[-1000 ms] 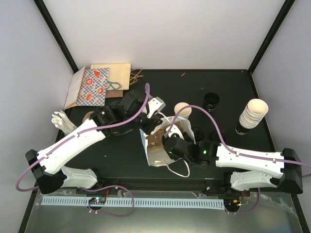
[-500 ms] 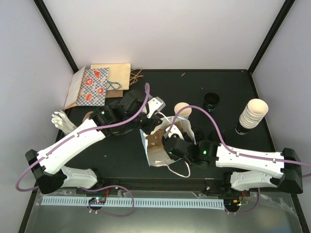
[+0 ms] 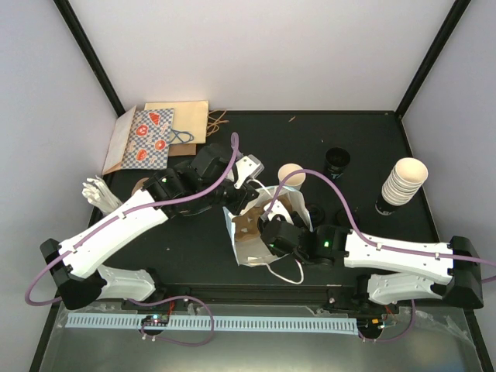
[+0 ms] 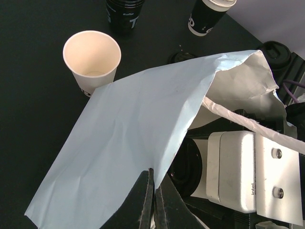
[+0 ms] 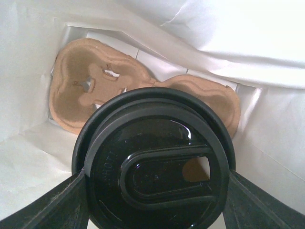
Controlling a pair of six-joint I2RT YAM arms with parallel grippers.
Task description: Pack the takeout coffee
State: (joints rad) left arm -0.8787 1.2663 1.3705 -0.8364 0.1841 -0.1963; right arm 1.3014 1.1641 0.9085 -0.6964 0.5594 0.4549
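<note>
A light blue paper bag (image 3: 246, 242) stands open mid-table. My left gripper (image 4: 154, 191) is shut on its upper edge (image 4: 133, 124) and holds the mouth apart. My right gripper (image 5: 155, 191) reaches down inside the bag. Its fingers (image 5: 57, 202) press both sides of a takeout coffee, of which only the round black lid (image 5: 155, 167) shows. Below the cup, a brown cardboard carrier (image 5: 76, 90) lies on the bag's floor. In the top view the right gripper's tips are hidden in the bag.
An open cream cup (image 3: 292, 176) without a lid stands just behind the bag. A black cup (image 3: 337, 160), loose black lids (image 3: 345, 218) and a stack of cups (image 3: 403, 182) sit to the right. Flat paper bags (image 3: 151, 136) lie at the back left.
</note>
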